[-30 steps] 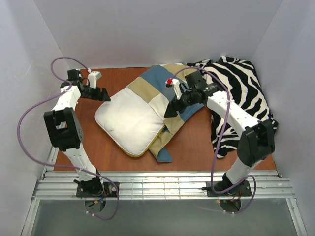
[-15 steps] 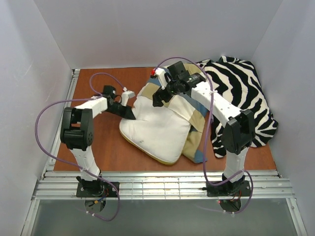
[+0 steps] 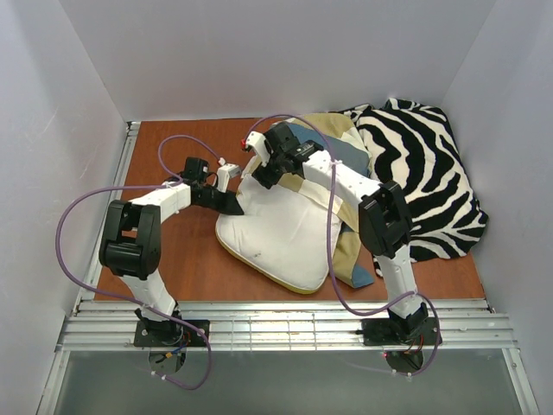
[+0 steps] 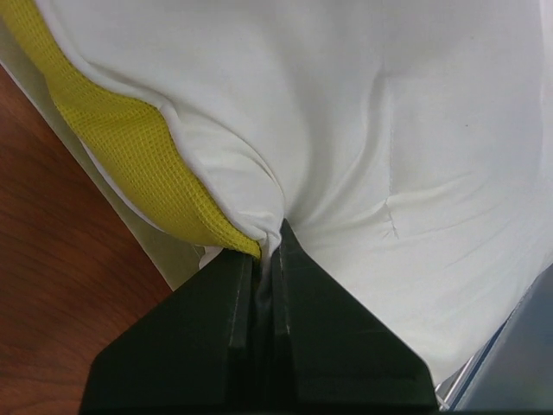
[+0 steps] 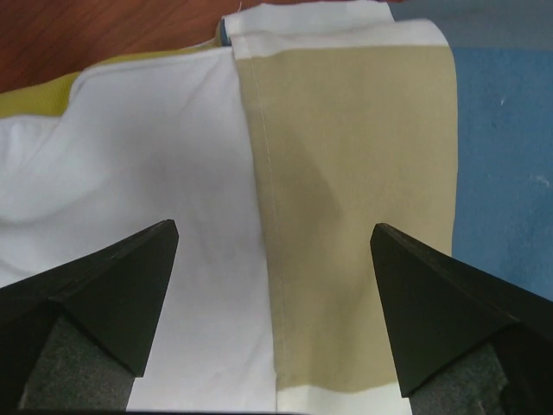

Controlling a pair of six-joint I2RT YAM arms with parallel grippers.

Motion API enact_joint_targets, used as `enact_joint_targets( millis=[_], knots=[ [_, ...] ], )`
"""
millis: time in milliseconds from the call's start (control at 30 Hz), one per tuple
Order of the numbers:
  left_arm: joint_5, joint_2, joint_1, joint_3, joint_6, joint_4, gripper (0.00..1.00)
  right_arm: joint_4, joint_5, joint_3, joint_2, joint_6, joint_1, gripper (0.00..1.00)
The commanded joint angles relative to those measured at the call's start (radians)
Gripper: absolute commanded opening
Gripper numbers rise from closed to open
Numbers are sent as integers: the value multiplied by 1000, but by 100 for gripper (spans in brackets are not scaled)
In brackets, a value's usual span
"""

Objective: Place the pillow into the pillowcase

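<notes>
- The left gripper (image 4: 268,246) is clamped on a pinch of the pillow (image 4: 389,130). It holds the white face right beside the yellow edge (image 4: 130,147), and the cloth puckers into the closed jaws.
- From above, the left gripper (image 3: 232,201) sits at the pillow's left corner. The pillow (image 3: 281,229) spreads away from it to the right and toward the near edge of the table (image 3: 173,259).
- The right gripper (image 5: 275,232) stands wide open with nothing between its fingers. In the top view the right gripper (image 3: 259,175) is over the pillow's far corner, close to the left one.
- Straight below it, a stitched hem of the pillowcase (image 5: 346,173) runs away from the wrist camera, passing between the two fingers. White pillow lies to its left, the tan block to its right, and blue beyond that.
- The pillowcase (image 3: 337,147) lies under and past the pillow, showing along its far and right sides. The pillow rests on top of it, not inside.
- The right arm is the nearer one to that hem. The hem crosses the line on which the fingers close, so lowering and closing there looks likely to catch it.
- I cannot tell whether this hem is the open mouth or how many layers lie under it.
- The zebra cloth (image 3: 423,164) lies right up against the pillowcase, to the right.
</notes>
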Motion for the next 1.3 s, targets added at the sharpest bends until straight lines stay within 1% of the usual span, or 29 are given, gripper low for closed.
enact_joint_targets(
  millis=[0, 100, 200, 233, 267, 300, 333, 367, 400, 433, 467, 533, 567, 600, 633, 667, 733, 767, 833, 867, 900, 967, 1000, 1067, 1133, 1167, 1200, 1233, 1267],
  knots=[
    [63, -73, -8, -21, -38, 79, 0, 134, 116, 14, 32, -39, 24, 85],
    [58, -89, -10, -41, -52, 99, 0, 190, 173, 28, 72, -58, 24, 81],
    [51, -102, -10, -53, -77, 116, 0, 213, 240, 65, 130, -85, 24, 70],
    [43, -106, -8, -56, -87, 121, 0, 220, 251, 74, 156, -88, 21, 61],
    [42, -110, -8, -59, -95, 127, 0, 226, 274, 82, 167, -88, 17, 56],
    [39, -118, -10, -65, -103, 137, 0, 231, 282, 95, 175, -87, 12, 41],
    [37, -122, -8, -67, -115, 144, 0, 233, 285, 100, 179, -88, 9, 30],
    [32, -125, -8, -70, -124, 156, 0, 237, 285, 105, 176, -85, 9, 8],
    [28, -133, -7, -76, -136, 166, 0, 236, 271, 109, 169, -69, 9, 1],
    [31, -141, -2, -81, -168, 179, 0, 236, 249, 103, 135, -58, 7, 1],
    [48, -144, 1, -82, -185, 206, 0, 228, 145, 97, 111, -46, 9, 1],
    [89, -147, 16, -84, -243, 248, 0, 210, 40, 70, 26, 17, 9, 1],
    [150, -145, 23, -84, -308, 304, 0, 194, -135, 62, -1, 37, 7, 1],
    [164, -142, 32, -82, -351, 341, 0, 178, -199, 47, -30, 68, 10, 1],
    [184, -138, 44, -90, -457, 436, 0, 174, -358, 18, -85, 123, 9, 1],
    [254, -132, 55, -101, -512, 516, 0, 173, -434, -3, -113, 151, 9, 1],
    [288, -124, 70, -111, -610, 637, 0, 177, -531, -26, -178, 212, 15, 1],
    [299, -116, 72, -115, -651, 757, 0, 179, -611, -35, -195, 284, 17, 1],
    [324, -104, 84, -118, -773, 869, 0, 184, -702, -44, -233, 342, 18, 1],
    [336, -93, 88, -121, -813, 991, 0, 188, -724, -62, -247, 397, 18, 1],
    [366, -71, 99, -122, -901, 1051, 0, 200, -753, -81, -285, 434, 20, 1],
    [393, -52, 101, -118, -981, 1203, 0, 268, -822, -134, -333, 499, 29, 1],
    [407, -46, 99, -121, -1055, 1261, 0, 279, -825, -186, -365, 537, 47, 1],
    [449, -49, 92, -130, -1118, 1384, 0, 268, -739, -202, -371, 522, 43, 1],
    [494, -69, 78, -145, -1193, 1443, 0, 269, -612, -199, -341, 478, -15, 1],
    [497, -78, 70, -156, -1210, 1490, 0, 274, -602, -187, -322, 481, -34, 1],
    [494, -90, 56, -174, -1212, 1486, 0, 276, -612, -170, -296, 511, -43, 1],
    [496, -96, 47, -179, -1215, 1489, 0, 282, -672, -170, -295, 526, -34, 1],
    [488, -92, 38, -181, -1216, 1493, 0, 289, -692, -168, -296, 528, 24, 1]
  ],
)
